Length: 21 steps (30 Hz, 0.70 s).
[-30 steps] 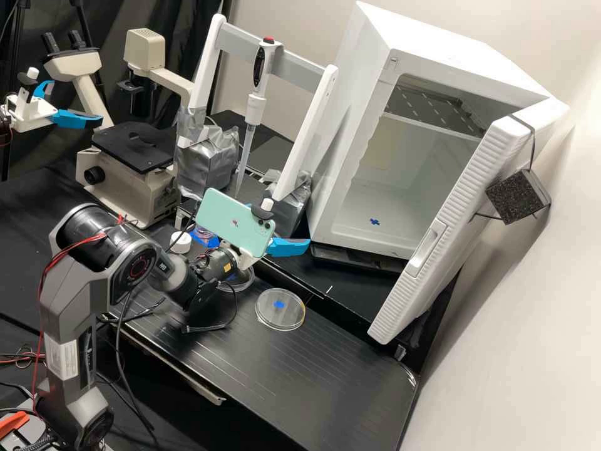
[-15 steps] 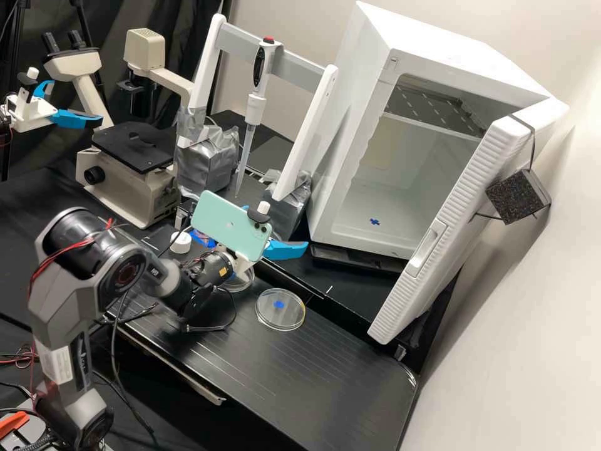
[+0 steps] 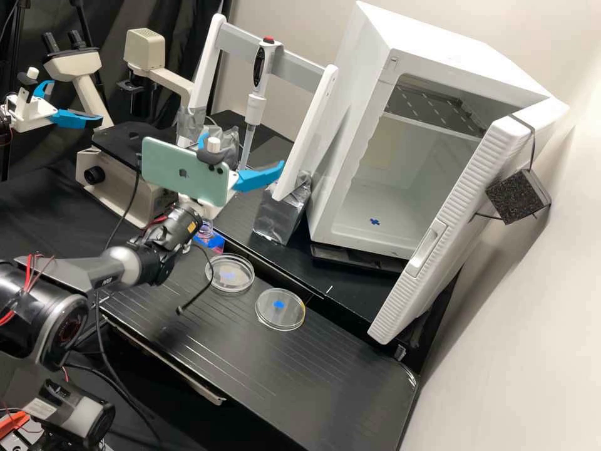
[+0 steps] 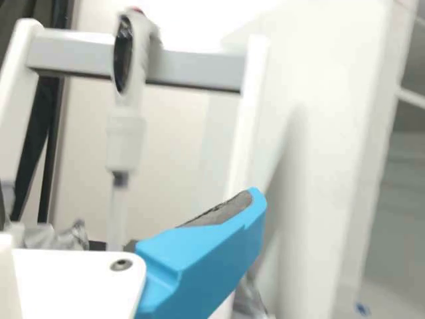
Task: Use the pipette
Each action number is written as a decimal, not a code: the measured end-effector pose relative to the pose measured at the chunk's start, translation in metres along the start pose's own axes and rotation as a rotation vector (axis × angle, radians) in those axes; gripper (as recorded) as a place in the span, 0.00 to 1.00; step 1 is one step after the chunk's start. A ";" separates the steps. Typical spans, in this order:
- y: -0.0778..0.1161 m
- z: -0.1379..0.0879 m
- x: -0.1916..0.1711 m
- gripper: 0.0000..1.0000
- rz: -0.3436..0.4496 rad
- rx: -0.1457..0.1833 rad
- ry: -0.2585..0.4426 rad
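Near one pale wall [image 3: 519, 313], one black counter [image 3: 313, 376] is carrying two clear round dishes [image 3: 280, 318]. One blue-fingered white hand [image 3: 243, 150] is hovering open near one slim white pipette [image 3: 255, 108]

At lower left, the dark grey arm [image 3: 81, 273] has black joint housings and red wires [image 3: 27, 275]; its white end effector [image 3: 245, 151] has bright blue fingers [image 3: 255, 180].

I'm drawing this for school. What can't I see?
White pipette with a red button: its tip's end is behind the white, blue-fingered gripper in the high view, behind its white plate in the wrist view.
Mint-green phone: its screen faces away in the high view.
White boxy cabinet: cut off by the wrist view's edge.
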State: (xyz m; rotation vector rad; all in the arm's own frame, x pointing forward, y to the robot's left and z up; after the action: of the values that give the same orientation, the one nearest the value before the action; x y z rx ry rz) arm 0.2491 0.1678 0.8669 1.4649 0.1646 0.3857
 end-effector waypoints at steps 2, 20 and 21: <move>0.004 -0.011 0.010 1.00 -0.005 -0.003 -0.005; 0.014 -0.053 0.095 1.00 -0.089 -0.075 -0.078; 0.013 -0.053 0.100 1.00 -0.092 -0.071 -0.083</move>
State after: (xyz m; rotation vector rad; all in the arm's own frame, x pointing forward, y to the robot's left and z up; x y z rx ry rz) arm 0.3216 0.2534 0.8865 1.3957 0.1500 0.2537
